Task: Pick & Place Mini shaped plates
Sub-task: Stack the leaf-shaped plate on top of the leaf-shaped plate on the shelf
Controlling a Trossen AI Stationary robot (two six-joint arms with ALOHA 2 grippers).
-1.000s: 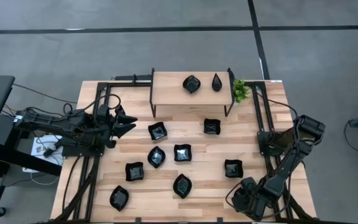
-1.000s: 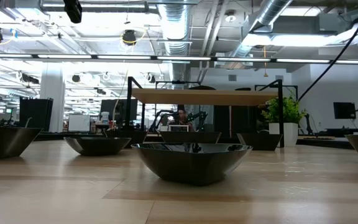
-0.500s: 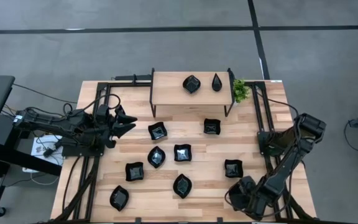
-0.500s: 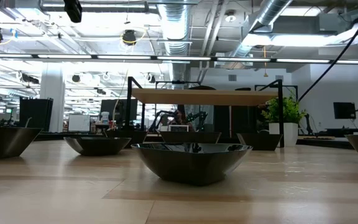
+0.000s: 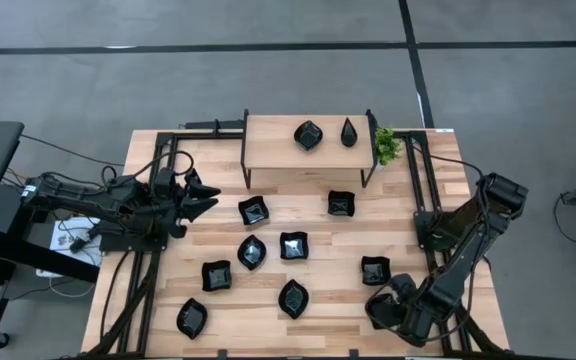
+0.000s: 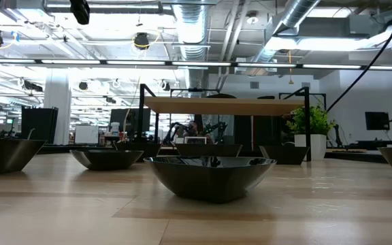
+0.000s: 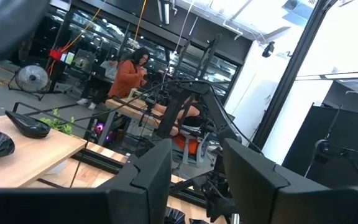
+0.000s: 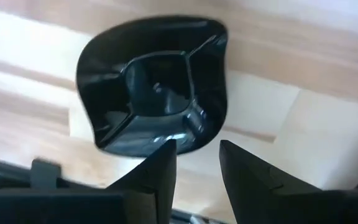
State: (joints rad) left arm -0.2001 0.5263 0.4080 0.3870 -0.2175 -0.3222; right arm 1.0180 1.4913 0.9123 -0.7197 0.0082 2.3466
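Desk point(image 5: 408, 240): pale wooden planks with visible joints, framed along the left and right sides by black metal rails. Mini shaped plates: glossy black dishes with raised, fluted rims, reflective under the overhead lighting. Nine are spread on the desk, among them a rounded square point(image 5: 341, 203) just in front of the shelf, a rounded square point(image 5: 375, 270) near the right rail, and a pointed leaf oval point(image 5: 191, 317) near the front left corner; the rest are grouped loosely at mid-desk, none touching another. Shelf point(image 5: 268, 142): a light wooden board on thin black legs at the far edge, carrying a further leaf-shaped dish point(image 5: 309, 134) and a narrow teardrop point(image 5: 349, 131), set apart. A small green plant point(image 5: 387, 146) is placed just beside the shelf's right end. Left gripper point(image 5: 204, 199): held over the desk's left side, fingers point(image 7: 151, 180) parted and empty, pointing towards the middle. Right gripper point(image 8: 196, 163): positioned low at the front right corner, fingers parted with nothing between them, directed at another rounded square, which lies flat on the wood just ahead. Bare wood is left between that dish and the right rail and along the front edge.
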